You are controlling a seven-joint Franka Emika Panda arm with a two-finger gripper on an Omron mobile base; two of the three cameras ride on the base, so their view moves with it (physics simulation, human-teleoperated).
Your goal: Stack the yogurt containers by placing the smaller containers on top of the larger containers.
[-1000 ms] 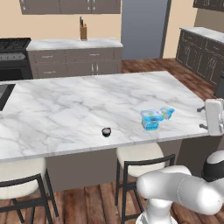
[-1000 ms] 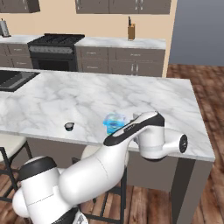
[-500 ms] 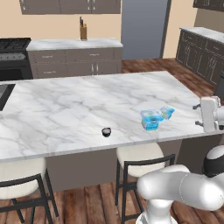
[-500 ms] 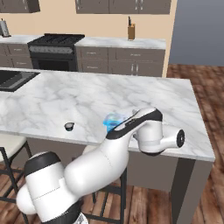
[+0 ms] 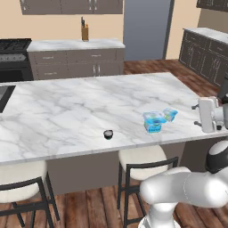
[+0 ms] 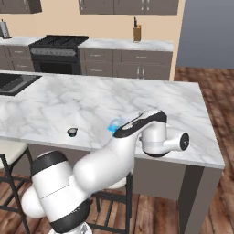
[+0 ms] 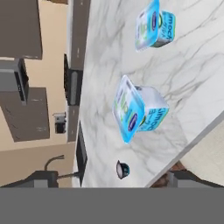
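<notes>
Marble table (image 5: 67,116), grey-veined, carrying all items; light-blue tub (image 5: 154,121) near front edge, second smaller blue tub (image 5: 170,114) just beside it; tiny dark cup (image 5: 108,133) well apart toward stove side; fingers released, spread wide, grasping nothing

The arm's white wrist (image 5: 208,114) now sits further left at the right edge of the left base view, closer to the bench (image 5: 67,111). In the right base view its elbow (image 6: 157,137) covers more of the blue tub (image 6: 115,125).
</notes>
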